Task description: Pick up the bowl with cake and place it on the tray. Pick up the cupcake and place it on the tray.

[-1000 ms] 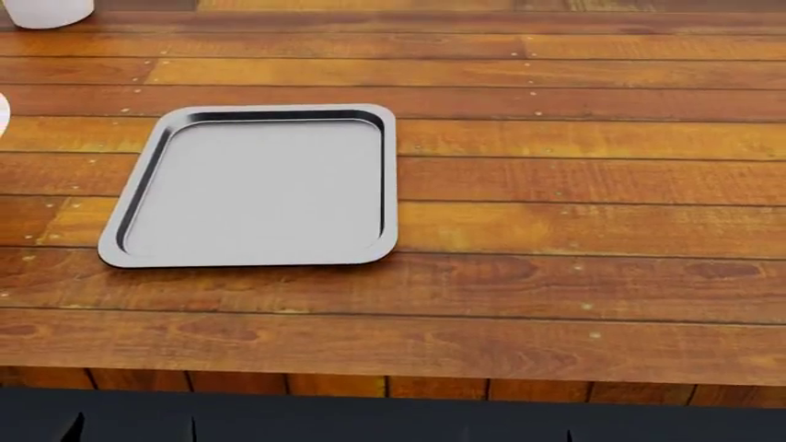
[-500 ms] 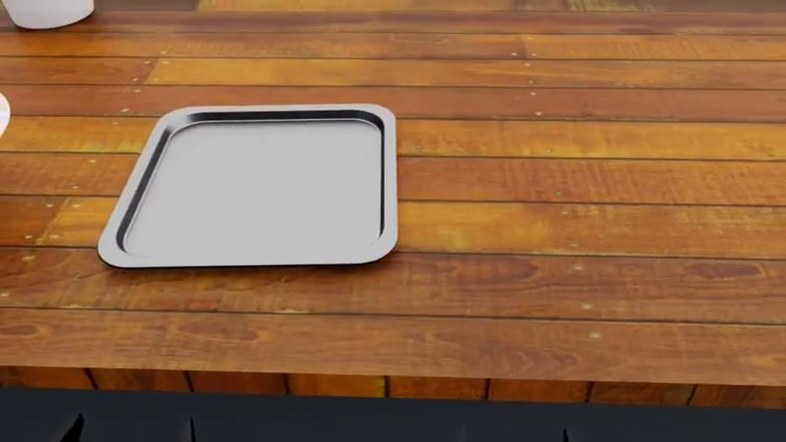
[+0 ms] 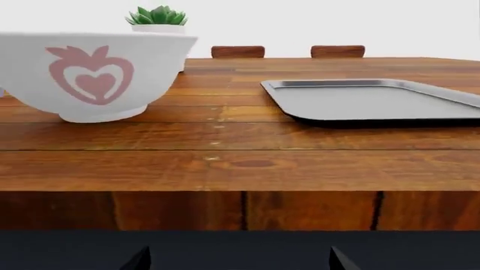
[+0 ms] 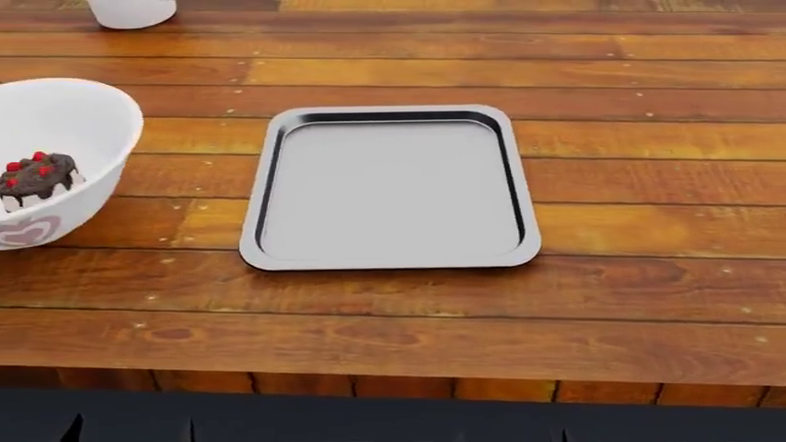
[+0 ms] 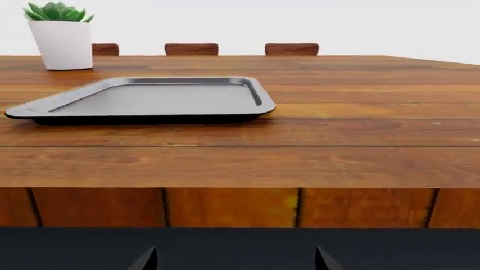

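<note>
Left hand (image 3: 235, 260): low, in front of the near edge of the table (image 4: 406, 345), below the tabletop; only two dark fingertips show at the foot of the left wrist view, set wide apart, so it reads as open and empty. Right hand (image 5: 231, 260): same posture on the other side, two fingertips parted, nothing between them; open. Neither hand has reached over the table. Bowl (image 4: 62, 147): white, round, flaring sides, a pink strawberry-heart mark on its wall; stands on the table at the left of the head view, partly cut by the frame edge. From the left hand it lies forward and off to the left, fairly near the front edge; from the right hand it is well apart, with the tray between. Cake (image 4: 37, 177): small, chocolate top, red berries, sitting inside the bowl. Tray (image 4: 252, 241): grey, rectangular, bare; long axis runs away from the robot; it rests near the middle of the table, just to the right of the bowl but not touching it. Pot with a green plant (image 3: 159, 21): far side of the table, behind the bowl. Cupcake: not visible in any view. Judgement: the left arm is the nearer one for the bowl.
</note>
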Tool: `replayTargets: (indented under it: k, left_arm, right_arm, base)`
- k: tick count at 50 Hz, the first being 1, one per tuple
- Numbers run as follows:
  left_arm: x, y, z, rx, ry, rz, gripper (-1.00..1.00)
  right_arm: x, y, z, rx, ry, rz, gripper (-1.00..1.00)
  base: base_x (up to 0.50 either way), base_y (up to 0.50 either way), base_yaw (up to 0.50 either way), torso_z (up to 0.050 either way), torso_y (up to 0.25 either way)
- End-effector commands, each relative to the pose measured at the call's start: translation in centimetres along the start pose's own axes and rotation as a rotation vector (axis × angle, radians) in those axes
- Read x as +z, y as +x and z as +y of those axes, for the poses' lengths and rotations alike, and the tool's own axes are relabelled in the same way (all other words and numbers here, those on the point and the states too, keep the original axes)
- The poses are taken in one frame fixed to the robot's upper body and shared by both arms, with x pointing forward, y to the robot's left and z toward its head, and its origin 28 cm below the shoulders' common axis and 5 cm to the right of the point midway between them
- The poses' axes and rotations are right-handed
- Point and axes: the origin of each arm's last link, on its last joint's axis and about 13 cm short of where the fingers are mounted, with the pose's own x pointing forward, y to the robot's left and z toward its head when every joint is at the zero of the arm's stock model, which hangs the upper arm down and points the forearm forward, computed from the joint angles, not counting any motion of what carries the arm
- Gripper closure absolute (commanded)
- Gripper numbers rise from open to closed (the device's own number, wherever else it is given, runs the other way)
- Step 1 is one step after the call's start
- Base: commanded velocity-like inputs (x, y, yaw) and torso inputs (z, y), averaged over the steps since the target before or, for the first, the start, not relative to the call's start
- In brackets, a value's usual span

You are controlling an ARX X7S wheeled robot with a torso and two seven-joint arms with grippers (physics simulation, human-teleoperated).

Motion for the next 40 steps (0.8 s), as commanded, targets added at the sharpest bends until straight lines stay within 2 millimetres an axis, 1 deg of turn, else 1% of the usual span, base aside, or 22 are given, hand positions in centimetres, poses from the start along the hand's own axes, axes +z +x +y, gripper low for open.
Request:
replayTargets:
  k: [1, 35, 40]
  left_arm:
    - [-0.01, -0.04, 0.01, 0.0, 0.002, -0.003, -1.0]
    - [0.02, 0.0, 0.04, 0.001, 0.004, -0.002, -1.0]
    - [0.04, 0.02, 0.03, 0.002, 0.003, 0.0, -1.0]
  right_arm:
    - [0.03, -0.04, 0.02, 0.001, -0.001, -0.001, -1.0]
    - [0.09, 0.02, 0.06, 0.001, 0.0, 0.002, -1.0]
    - [0.08, 0.04, 0.08, 0.005, -0.005, 0.003, -1.0]
  base:
    - [0.0, 0.5, 0.0, 0.0, 0.0]
    - [0.0, 0.5, 0.0, 0.0, 0.0]
    - [0.0, 0.03, 0.0, 0.0, 0.0]
